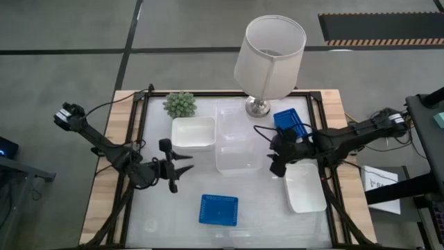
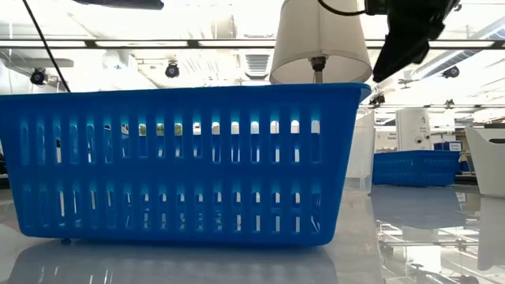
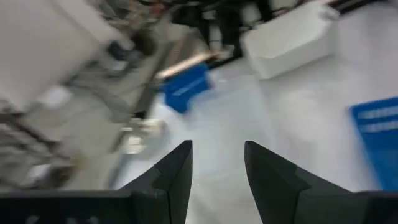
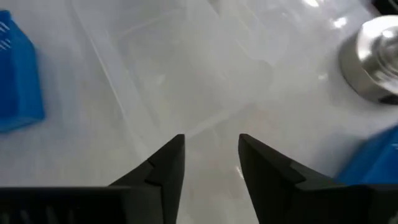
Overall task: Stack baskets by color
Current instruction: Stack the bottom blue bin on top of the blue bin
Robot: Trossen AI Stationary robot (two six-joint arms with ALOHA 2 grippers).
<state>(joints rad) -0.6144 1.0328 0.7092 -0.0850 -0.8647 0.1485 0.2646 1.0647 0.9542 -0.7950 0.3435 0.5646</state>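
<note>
I see my right pincer [image 1: 276, 158] hanging open and empty over the right rim of the clear baskets [image 1: 236, 139] at the middle of the surface [image 1: 257, 208], with one blue basket [image 1: 290, 123] just behind it by the lamp [image 1: 267, 59]. My left pincer [image 1: 182, 169] also stands open and empty, left of centre, in front of a white basket [image 1: 193, 133]. A second blue basket [image 1: 218, 210] sits near the front edge, another white basket [image 1: 304, 187] toward the front right corner.

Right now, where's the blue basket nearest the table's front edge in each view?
High view: blue basket lies low in the picture, centre, alone on the table.
Low view: the basket fills the foreground.
Left wrist view: at the right edge.
Right wrist view: probably the blue at the left edge.
Shared landmark: lamp.
</note>
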